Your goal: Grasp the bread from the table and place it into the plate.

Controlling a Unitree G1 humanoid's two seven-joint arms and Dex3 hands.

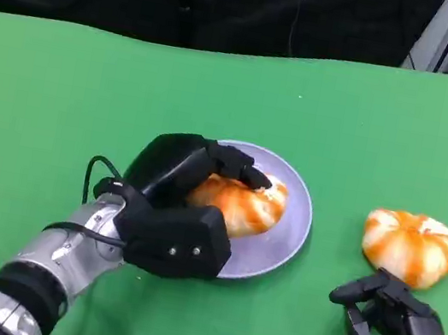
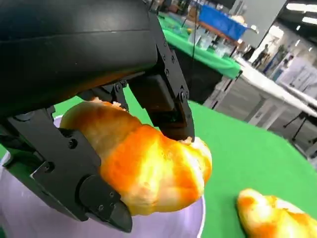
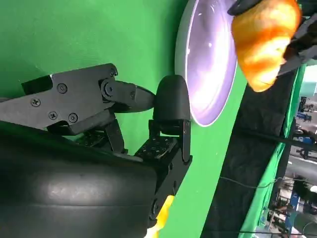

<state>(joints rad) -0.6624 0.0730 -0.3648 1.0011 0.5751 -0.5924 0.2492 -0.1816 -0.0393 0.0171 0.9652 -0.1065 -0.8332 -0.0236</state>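
While left hand (image 1: 177, 211) grips glazed orange-and-white bread roll (image 1: 236, 204) over round lavender plate (image 1: 284, 247), placing step nears end; next, release. Right hand (image 1: 403, 334) empty, fingers closed.

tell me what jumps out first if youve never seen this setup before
The eye goes first to the left hand, which grips an orange-glazed bread roll over the lavender plate in the middle of the green table. A second bread roll lies on the cloth to the plate's right, just beyond the right hand, which holds nothing.
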